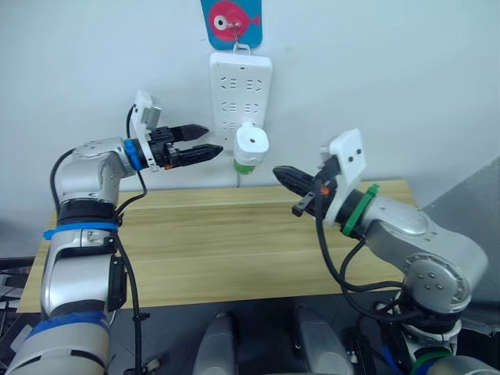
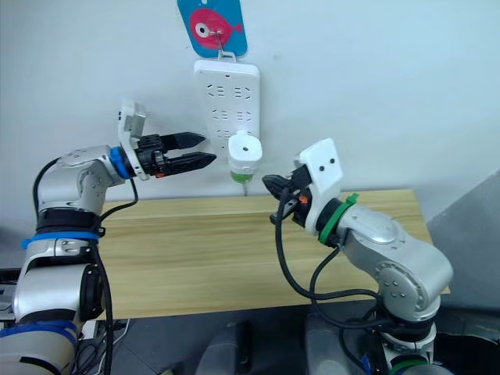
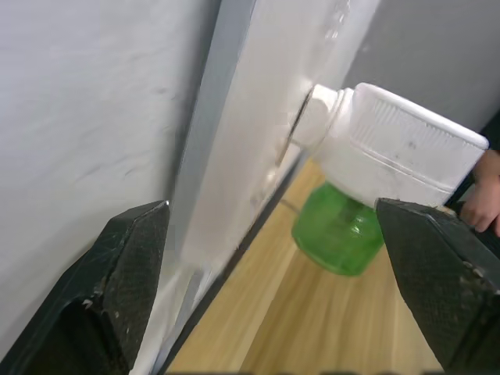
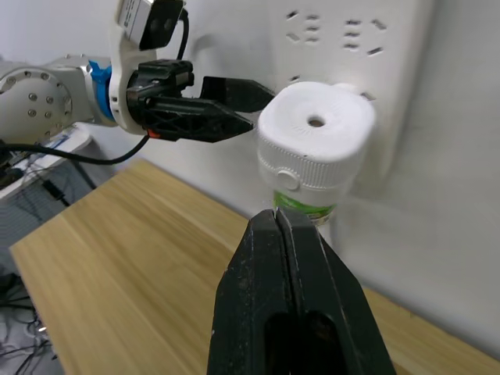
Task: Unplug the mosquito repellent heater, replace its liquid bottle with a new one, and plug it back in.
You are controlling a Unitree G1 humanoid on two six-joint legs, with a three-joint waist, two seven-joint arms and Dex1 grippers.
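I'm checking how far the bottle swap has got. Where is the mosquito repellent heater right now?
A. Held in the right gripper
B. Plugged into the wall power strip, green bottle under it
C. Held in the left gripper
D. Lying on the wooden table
B: the mosquito repellent heater sits plugged into the power strip, its liquid bottle hanging below, both grippers clear of it.

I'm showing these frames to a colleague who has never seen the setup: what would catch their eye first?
Probably the white mosquito repellent heater, plugged into the wall-hung power strip above the wooden table, with its green liquid bottle hanging beneath. Next, the two grippers flanking it: the left gripper open beside the heater, the right gripper shut, pointing at it from the front right.
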